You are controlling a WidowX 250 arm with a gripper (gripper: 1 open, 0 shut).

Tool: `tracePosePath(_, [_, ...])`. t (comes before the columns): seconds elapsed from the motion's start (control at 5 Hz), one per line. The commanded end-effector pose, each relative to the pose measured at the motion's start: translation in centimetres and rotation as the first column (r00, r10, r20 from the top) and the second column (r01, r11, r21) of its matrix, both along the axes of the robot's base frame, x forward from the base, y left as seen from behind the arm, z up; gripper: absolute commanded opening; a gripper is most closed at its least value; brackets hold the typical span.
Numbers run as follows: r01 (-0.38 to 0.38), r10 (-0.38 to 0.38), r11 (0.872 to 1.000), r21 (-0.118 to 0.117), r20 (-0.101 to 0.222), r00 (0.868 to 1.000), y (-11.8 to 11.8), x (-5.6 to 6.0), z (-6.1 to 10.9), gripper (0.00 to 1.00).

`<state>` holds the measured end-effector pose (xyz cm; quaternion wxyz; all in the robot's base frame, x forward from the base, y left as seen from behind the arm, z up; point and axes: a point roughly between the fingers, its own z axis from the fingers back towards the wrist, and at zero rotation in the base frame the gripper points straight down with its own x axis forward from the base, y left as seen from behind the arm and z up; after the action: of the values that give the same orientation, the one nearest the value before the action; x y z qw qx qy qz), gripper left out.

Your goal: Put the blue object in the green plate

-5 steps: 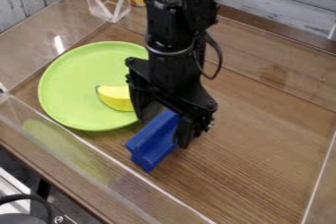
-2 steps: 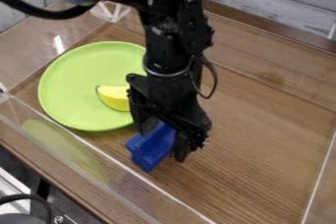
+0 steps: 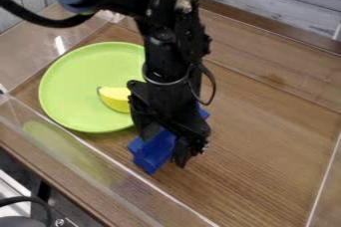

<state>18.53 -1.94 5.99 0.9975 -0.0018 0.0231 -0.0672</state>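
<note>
Wood-grain desk (image 3: 273,102) fills the single camera view, walled near and left by clear plastic panels (image 3: 80,176). On its left part sits the green plate (image 3: 74,92), with a yellow wedge (image 3: 118,99) lying on its right side. Just right of the plate, on the near part of the desk, lies the blue object (image 3: 154,151), outside the rim. A black arm reaches straight down over it, and its hand (image 3: 170,143) stands released, fingers spread wide on either side of the far end of the blue object, not clenched on it.
</note>
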Motion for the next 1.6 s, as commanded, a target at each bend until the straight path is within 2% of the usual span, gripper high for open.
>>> tracePosePath(0.0, [-0.001, 0.001, 1.0, -0.007, 0.014, 1.0, 0.2, 0.2, -0.2, 1.0])
tracePosePath(0.4, [-0.001, 0.002, 1.0, -0.017, 0.02, 1.0, 0.5, 0.2, -1.2, 1.0])
tracePosePath(0.6, [-0.003, 0.003, 1.0, -0.022, 0.025, 1.0, 0.7, 0.2, -1.7, 0.0])
tracePosePath(1.4, [-0.014, 0.014, 1.0, -0.022, 0.011, 1.0, 1.5, 0.0, 0.7, 0.0])
